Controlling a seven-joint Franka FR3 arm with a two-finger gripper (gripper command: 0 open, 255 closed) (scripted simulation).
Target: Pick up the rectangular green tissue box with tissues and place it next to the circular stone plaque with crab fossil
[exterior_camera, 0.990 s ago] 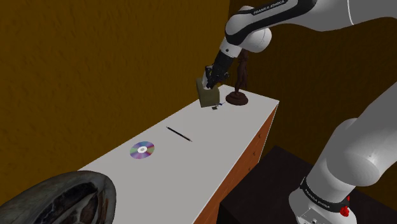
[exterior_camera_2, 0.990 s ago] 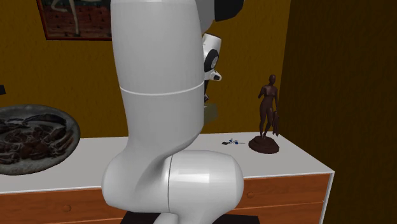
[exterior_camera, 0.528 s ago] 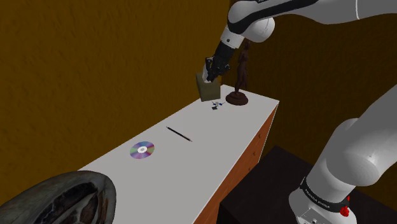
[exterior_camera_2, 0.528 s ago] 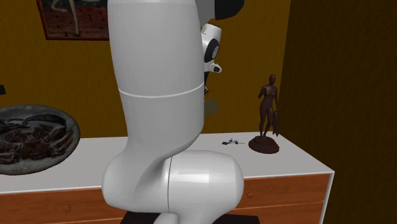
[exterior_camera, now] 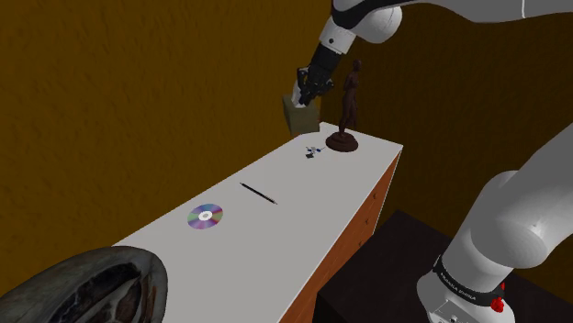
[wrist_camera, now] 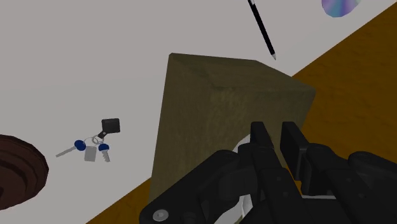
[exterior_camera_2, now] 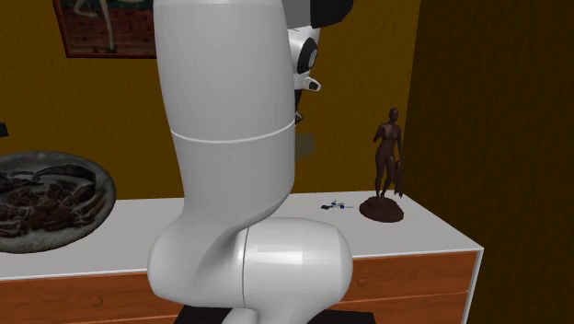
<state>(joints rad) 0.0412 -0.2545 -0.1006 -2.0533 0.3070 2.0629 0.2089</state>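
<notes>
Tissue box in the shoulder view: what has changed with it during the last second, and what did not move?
The hand, shut on the olive tissue box, has lifted it higher above the white table, upward in the shoulder view. The grip has not changed. The disc, pen, keys, brown figurine and round plaque stayed where they were.

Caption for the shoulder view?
Gripper holds the olive tissue box aloft over the far end of the white table, beside a dark figurine.
</notes>
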